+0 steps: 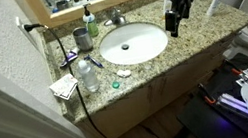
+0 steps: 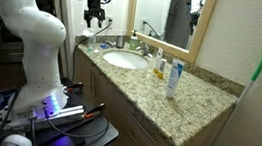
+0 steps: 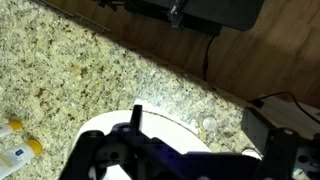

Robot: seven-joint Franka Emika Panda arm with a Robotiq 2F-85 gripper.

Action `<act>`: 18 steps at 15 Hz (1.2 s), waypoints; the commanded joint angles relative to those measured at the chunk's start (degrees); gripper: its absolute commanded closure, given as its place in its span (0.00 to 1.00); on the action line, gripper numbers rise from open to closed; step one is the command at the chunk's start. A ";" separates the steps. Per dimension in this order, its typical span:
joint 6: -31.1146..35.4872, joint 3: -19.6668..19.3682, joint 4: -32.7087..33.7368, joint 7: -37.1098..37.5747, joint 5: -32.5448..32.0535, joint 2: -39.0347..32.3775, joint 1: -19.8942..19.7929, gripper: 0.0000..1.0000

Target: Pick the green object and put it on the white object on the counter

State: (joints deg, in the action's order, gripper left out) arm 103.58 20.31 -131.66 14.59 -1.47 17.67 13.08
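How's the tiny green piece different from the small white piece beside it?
The green piece is teal and round; the white piece is oval and slightly larger. The green piece sits nearer the counter edge, the white piece nearer the sink. Both lie flat on the counter.

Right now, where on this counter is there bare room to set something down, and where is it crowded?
Bare granite lies between the white tube and the near end of the counter. Crowded: the end beside the sink basin, with cup, clear bottle, folded paper and green piece.
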 commanded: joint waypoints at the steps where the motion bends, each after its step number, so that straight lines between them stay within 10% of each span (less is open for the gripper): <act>1: -0.34 -0.86 0.60 0.28 -0.63 -1.30 0.32 0.00; 7: 20.87 -1.24 -0.82 -11.39 7.88 -6.79 3.93 0.00; 18: 24.75 1.56 2.26 -14.89 5.97 -15.09 8.39 0.00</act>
State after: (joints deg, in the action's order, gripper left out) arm 125.17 21.12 -131.76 1.06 6.01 7.45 20.92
